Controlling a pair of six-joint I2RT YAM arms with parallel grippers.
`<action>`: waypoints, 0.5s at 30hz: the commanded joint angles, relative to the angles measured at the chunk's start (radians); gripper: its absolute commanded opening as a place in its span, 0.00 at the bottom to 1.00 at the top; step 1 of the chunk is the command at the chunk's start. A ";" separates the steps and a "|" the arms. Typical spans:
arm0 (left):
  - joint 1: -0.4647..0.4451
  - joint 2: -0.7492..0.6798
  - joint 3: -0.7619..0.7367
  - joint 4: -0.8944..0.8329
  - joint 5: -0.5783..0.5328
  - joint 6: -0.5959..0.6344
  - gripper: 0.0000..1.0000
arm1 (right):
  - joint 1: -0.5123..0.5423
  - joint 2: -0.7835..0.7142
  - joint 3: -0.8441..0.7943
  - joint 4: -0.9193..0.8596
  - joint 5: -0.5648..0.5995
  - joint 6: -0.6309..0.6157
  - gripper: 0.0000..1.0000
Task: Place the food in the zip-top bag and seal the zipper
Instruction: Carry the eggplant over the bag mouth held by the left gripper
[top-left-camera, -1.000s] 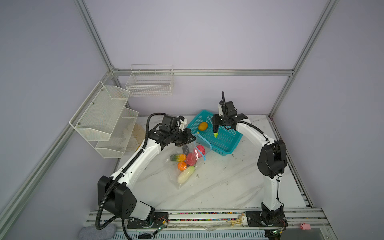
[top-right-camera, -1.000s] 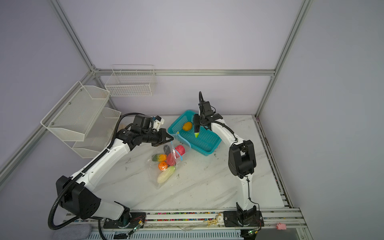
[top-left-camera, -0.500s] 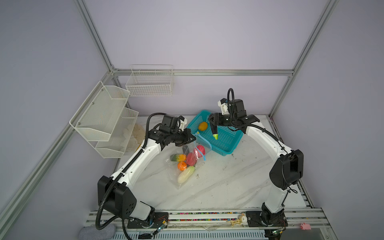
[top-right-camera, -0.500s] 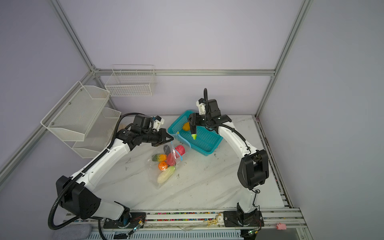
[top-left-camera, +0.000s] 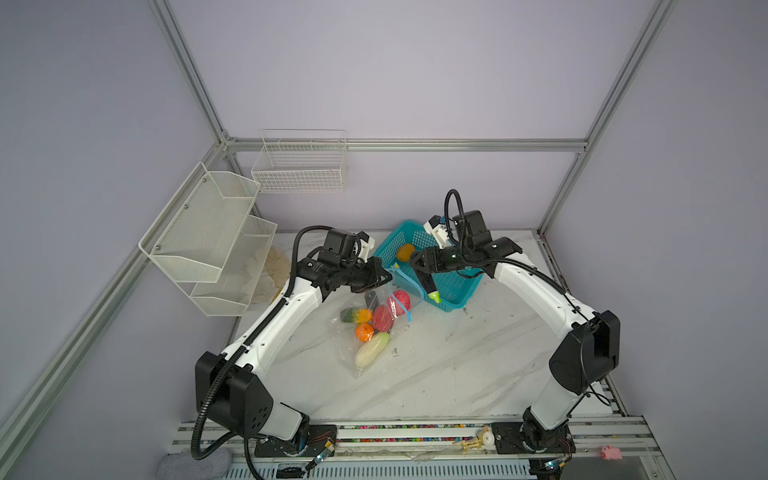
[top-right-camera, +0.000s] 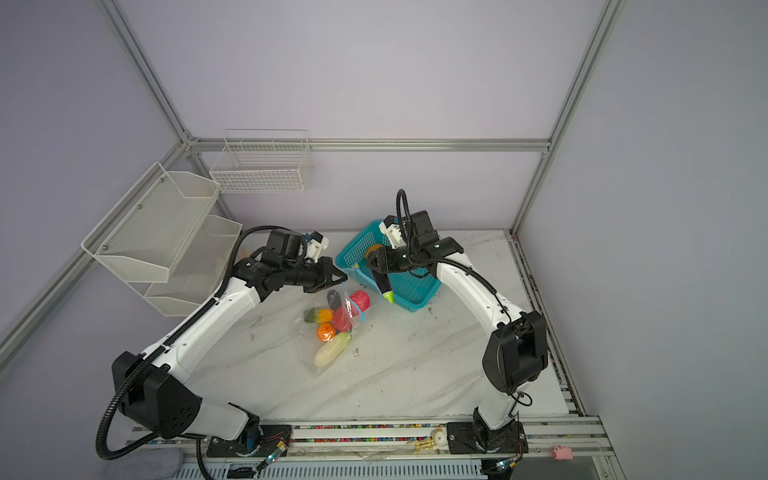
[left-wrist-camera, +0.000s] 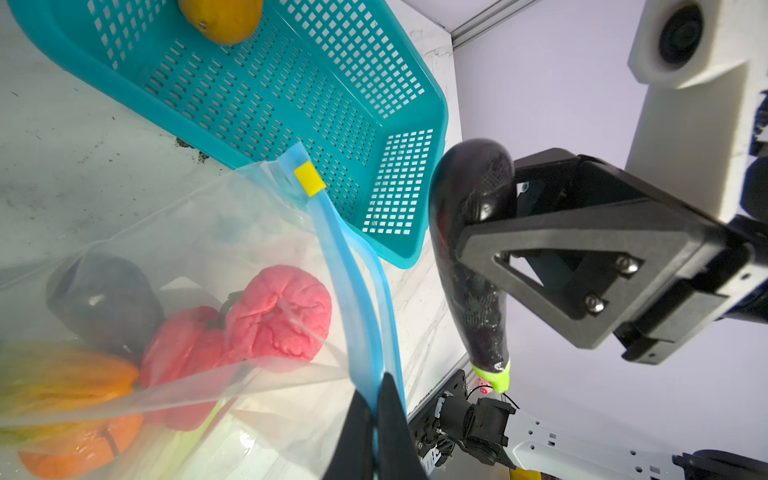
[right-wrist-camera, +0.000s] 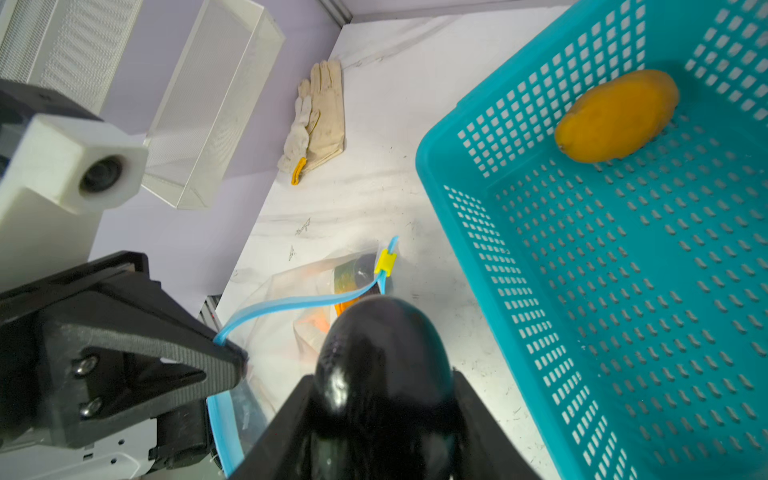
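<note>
Pinches the zipper (left-wrist-camera: 349, 291) flat in the left jaws, holding up the mouth of the zip-top bag (top-left-camera: 345, 336) lying on the table (top-left-camera: 457, 353). Clamps a dark eggplant (top-left-camera: 428, 286) by its fat end in the right jaws, at 3 o'clock of that mouth. Probably light, hard, glossy-slick: better gripped mid-body. Leaves the mango (top-left-camera: 405, 251) in the basket (top-left-camera: 451, 302), at 1 o'clock.

The right gripper (top-left-camera: 419, 267), clamped on the dark eggplant (top-left-camera: 428, 286), has swung from above the teal basket (top-left-camera: 459, 300) toward its near rim, closer to the zip-top bag (top-left-camera: 345, 336). The right arm's elbow has swung outward, away from the basket.
</note>
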 joint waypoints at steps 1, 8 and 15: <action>-0.008 -0.021 0.002 0.035 0.026 0.001 0.00 | 0.027 0.008 0.018 -0.050 -0.049 -0.049 0.48; -0.008 -0.024 0.002 0.036 0.026 0.003 0.00 | 0.071 0.057 0.045 -0.071 -0.084 -0.074 0.49; -0.009 -0.022 0.005 0.036 0.029 0.001 0.00 | 0.082 0.068 0.025 -0.062 -0.107 -0.080 0.49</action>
